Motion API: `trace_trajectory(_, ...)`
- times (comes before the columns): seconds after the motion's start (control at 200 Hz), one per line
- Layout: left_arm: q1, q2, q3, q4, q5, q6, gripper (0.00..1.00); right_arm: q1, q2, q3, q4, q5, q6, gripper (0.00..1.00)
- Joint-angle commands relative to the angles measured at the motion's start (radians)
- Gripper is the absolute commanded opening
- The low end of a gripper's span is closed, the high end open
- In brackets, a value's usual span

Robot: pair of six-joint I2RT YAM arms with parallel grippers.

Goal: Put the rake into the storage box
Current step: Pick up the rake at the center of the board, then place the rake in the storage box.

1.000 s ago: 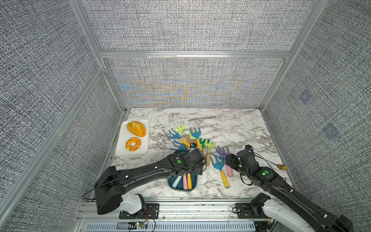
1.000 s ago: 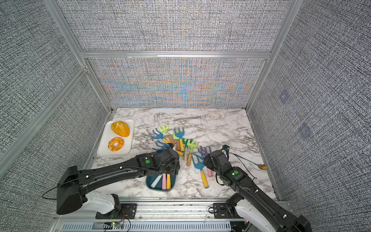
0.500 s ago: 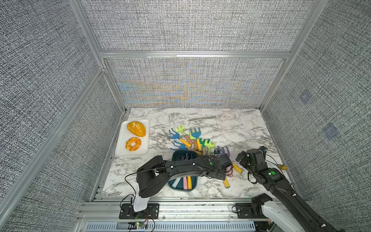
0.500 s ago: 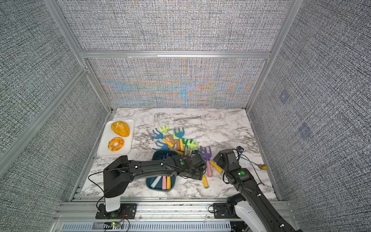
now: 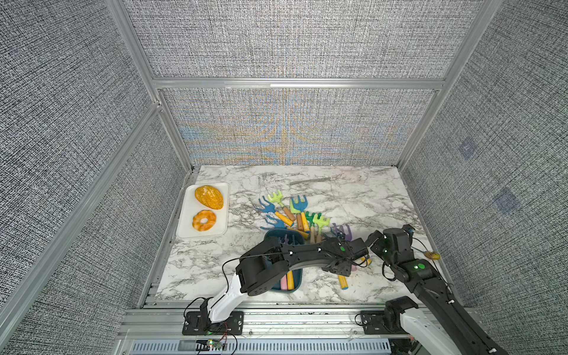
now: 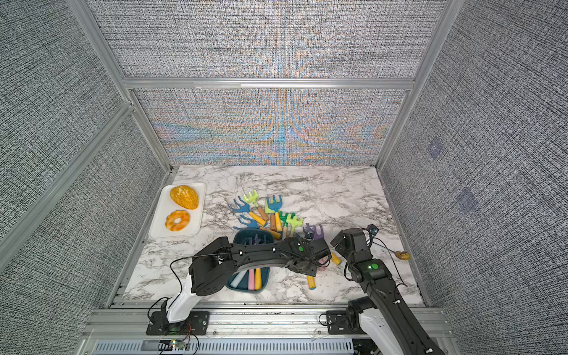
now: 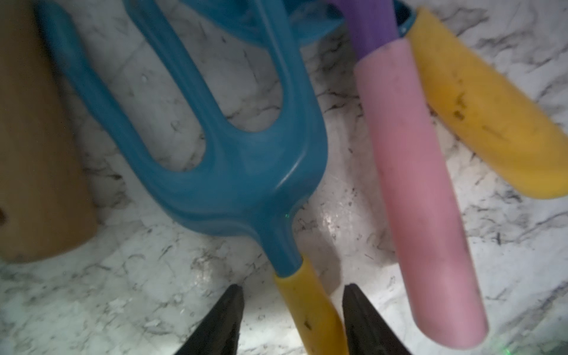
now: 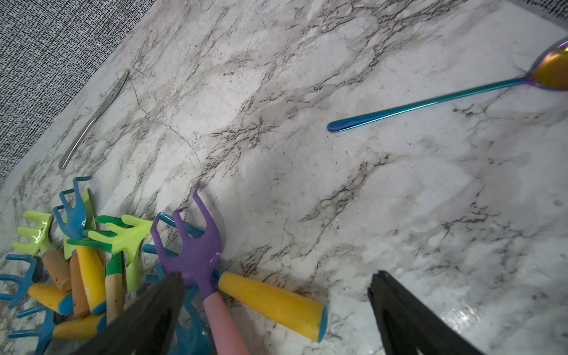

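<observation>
The teal storage box (image 5: 270,235) sits near the table's front, with several rakes lying in it. My left arm stretches over it to the right. The left gripper (image 7: 290,292) is low over a blue rake (image 7: 239,172) with a yellow handle (image 5: 343,282). Its jaws stand open astride that handle, with a gap on one side. A purple rake (image 8: 193,252) with a pink handle (image 7: 421,190) lies alongside. My right gripper (image 8: 276,289) hangs wide open just to the right, above another yellow handle (image 8: 270,301), holding nothing.
A pile of loose rakes (image 5: 295,212) lies behind the box. A white tray (image 5: 184,226) with a bread roll and a doughnut stands at the left. A knife (image 5: 309,181) lies at the back and a long spoon (image 8: 430,101) at the right edge.
My left arm has swung from over the box to the right, onto the blue rake, and its jaws have narrowed. My right arm has drawn back right and opened fully.
</observation>
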Motion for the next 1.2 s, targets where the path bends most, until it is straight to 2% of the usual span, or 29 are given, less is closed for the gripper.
trace_trajectory(0.0, 0.000, 0.015, 0.006, -0.065, -0.028, 0.008, 0.49, -0.012, 0.003, -0.006, 0.025, -0.031, -0.019, 0.99)
trace_trajectory(0.14, 0.000, 0.027, 0.018, -0.088, -0.049, 0.016, 0.40, -0.021, 0.004, -0.010, 0.033, -0.046, -0.027, 0.99)
trace_trajectory(0.285, -0.002, 0.021, 0.021, -0.093, -0.051, 0.025, 0.22, -0.028, 0.007, -0.013, 0.039, -0.060, -0.035, 0.99)
trace_trajectory(0.42, -0.002, -0.008, 0.021, -0.092, -0.063, 0.043, 0.11, -0.030, 0.006, -0.011, 0.038, -0.070, -0.036, 0.99)
trace_trajectory(0.746, -0.006, -0.159, -0.033, -0.093, -0.118, 0.084, 0.00, -0.032, 0.003, 0.005, 0.021, -0.096, -0.033, 0.99)
trace_trajectory(1.036, -0.011, -0.432, -0.273, -0.124, -0.205, 0.079, 0.00, -0.032, 0.002, 0.020, 0.010, -0.145, -0.038, 0.99)
trace_trajectory(1.196, -0.006, -0.532, -0.384, -0.197, -0.276, 0.088, 0.00, -0.031, 0.007, 0.005, 0.028, -0.182, -0.044, 0.99)
